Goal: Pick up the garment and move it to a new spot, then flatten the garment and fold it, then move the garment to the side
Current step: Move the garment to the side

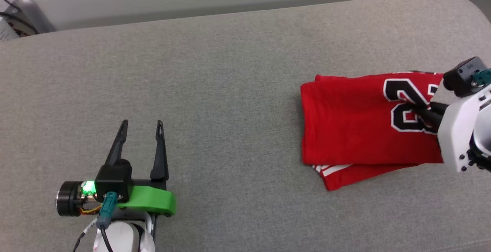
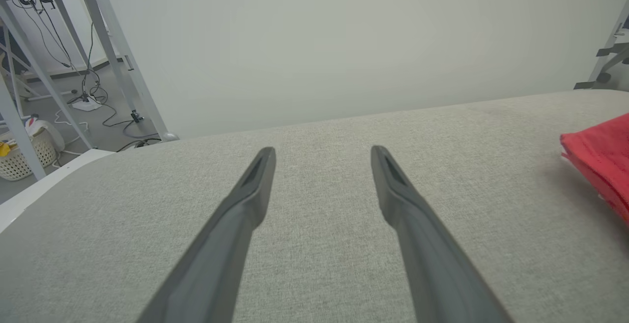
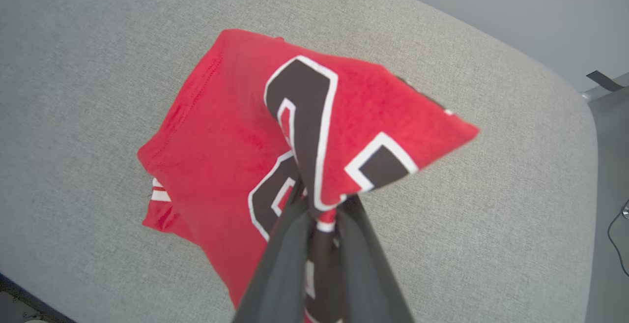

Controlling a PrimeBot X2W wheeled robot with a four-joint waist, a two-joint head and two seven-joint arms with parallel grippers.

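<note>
The right wrist view reveals the right gripper (image 3: 322, 204) clamped on a bunched fold of the garment (image 3: 221, 131). The head view, at lower left, shows the left gripper (image 1: 142, 122) spread and empty.

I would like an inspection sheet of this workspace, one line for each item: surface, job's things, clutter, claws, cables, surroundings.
surface: grey woven padded top, smooth where bare.
job's things: red garment, folded, lying on the robot's right side of the surface, with one part drawn up toward the right claw.
clutter: nothing seen.
claws: left claw open, over bare surface, holding nothing; right claw shut on a pinch of the garment at the dark lettering.
cables: teal-plug cable at the left wrist; loose floor cables beyond the surface.
surroundings: pale wall, metal frame, white basket on the floor.
</note>
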